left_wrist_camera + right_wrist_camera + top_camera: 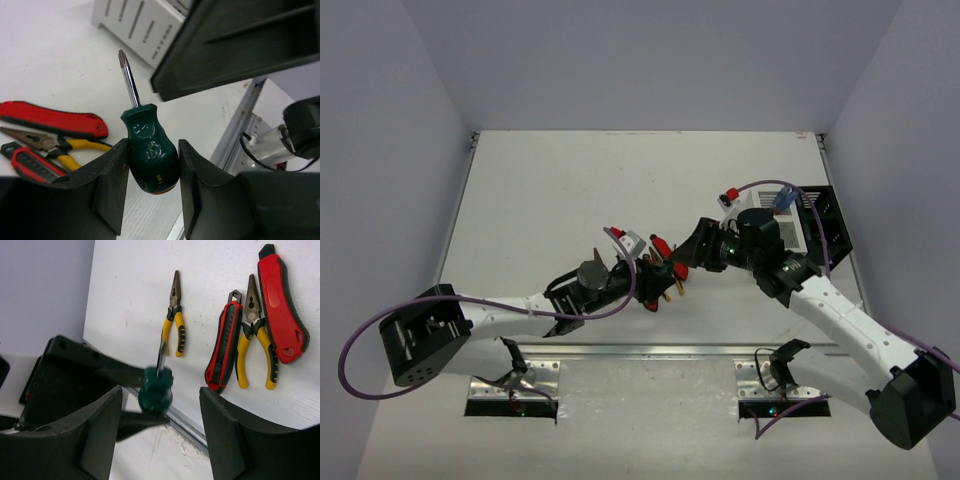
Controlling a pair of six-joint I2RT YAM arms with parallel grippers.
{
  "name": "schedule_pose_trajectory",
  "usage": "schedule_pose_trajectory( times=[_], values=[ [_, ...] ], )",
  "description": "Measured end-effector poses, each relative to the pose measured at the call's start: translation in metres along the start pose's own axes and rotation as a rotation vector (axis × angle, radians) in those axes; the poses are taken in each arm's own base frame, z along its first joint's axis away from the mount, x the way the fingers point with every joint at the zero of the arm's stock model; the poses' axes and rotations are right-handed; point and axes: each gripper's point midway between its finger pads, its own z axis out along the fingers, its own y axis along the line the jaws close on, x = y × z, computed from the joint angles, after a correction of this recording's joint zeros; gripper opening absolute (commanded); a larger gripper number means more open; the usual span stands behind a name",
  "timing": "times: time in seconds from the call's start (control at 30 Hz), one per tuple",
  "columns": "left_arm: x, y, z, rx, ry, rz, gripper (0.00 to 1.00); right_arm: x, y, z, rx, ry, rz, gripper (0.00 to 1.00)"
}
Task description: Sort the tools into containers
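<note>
My left gripper (152,149) is shut on the green-handled screwdriver (149,155), holding it by the handle above the table with its tip pointing away. My right gripper (160,396) is open, and its jaws stand on either side of that screwdriver (156,387) without touching it. The two grippers meet at mid-table in the top view, left (655,278) and right (688,250). Below lie two red-and-black cutters (280,305) (225,342) and two yellow-and-black pliers (255,337) (175,315). The white bin (765,215) and the black bin (823,215) stand at the right.
The metal rail (650,350) runs along the table's near edge, close under the grippers. Something blue (781,203) shows in the white bin. The white bin's slatted wall (140,22) is just beyond the screwdriver tip in the left wrist view.
</note>
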Motion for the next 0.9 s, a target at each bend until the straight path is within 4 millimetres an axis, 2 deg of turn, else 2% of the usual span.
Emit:
schedule_pose_trajectory(
  times=[0.1, 0.23, 0.4, 0.43, 0.63, 0.7, 0.77, 0.8, 0.83, 0.9],
  values=[
    [-0.002, -0.019, -0.001, 0.081, -0.006, 0.037, 0.00, 0.006, 0.003, 0.004, 0.011, 0.012, -0.007, 0.53],
    [-0.005, -0.032, -0.003, 0.139, -0.018, 0.064, 0.00, 0.015, 0.008, 0.011, 0.024, 0.041, -0.029, 0.38],
    [-0.004, -0.035, -0.004, 0.156, -0.014, 0.081, 0.00, 0.021, 0.012, 0.015, 0.039, 0.045, -0.057, 0.12],
    [-0.004, -0.035, -0.004, 0.155, -0.014, 0.084, 0.00, 0.021, 0.012, 0.015, 0.042, 0.042, -0.060, 0.03],
    [-0.012, -0.034, -0.005, 0.142, -0.039, 0.094, 0.02, 0.017, 0.018, 0.009, 0.032, 0.013, -0.066, 0.00],
    [-0.015, -0.036, -0.004, 0.137, -0.051, 0.093, 0.12, 0.014, 0.020, 0.006, 0.030, -0.003, -0.068, 0.00],
    [-0.019, -0.038, -0.002, 0.133, -0.060, 0.093, 0.67, 0.011, 0.021, 0.003, 0.032, -0.022, -0.071, 0.00],
    [-0.021, -0.037, -0.002, 0.125, -0.065, 0.092, 0.89, 0.009, 0.020, 0.002, 0.035, -0.031, -0.072, 0.00],
    [-0.023, -0.035, -0.001, 0.112, -0.070, 0.090, 0.97, 0.008, 0.020, 0.001, 0.041, -0.040, -0.073, 0.00],
    [-0.024, -0.030, 0.000, 0.077, -0.073, 0.082, 1.00, 0.006, 0.015, -0.001, 0.067, -0.053, -0.078, 0.00]
  ],
)
